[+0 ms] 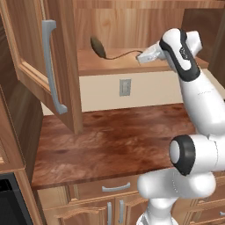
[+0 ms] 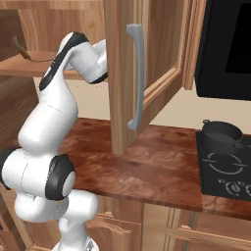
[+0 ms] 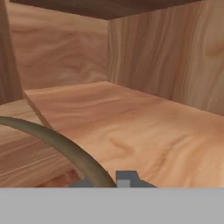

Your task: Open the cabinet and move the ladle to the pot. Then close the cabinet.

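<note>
Robot arm [image 1: 193, 132] in foreground, reaching up into the cabinet [image 1: 61, 66], both doors swung open. Countertop [image 1: 110, 140] below. Pot [image 2: 221, 135] sits on stove [image 2: 225, 169] at right. Ladle [image 1: 100, 48] is held up off cabinet shelf, bowl toward open front. Gripper [image 3: 114, 181] pinched narrow around ladle's thin handle end.

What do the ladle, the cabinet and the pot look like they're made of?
Ladle: probably metal, dull bronze-brown, thin curved handle.
Cabinet: wood, with visible grain and a satin brown finish; its bar handles look like brushed grey metal.
Pot: likely dark metal, matte grey-black, though the render leaves this open.
</note>
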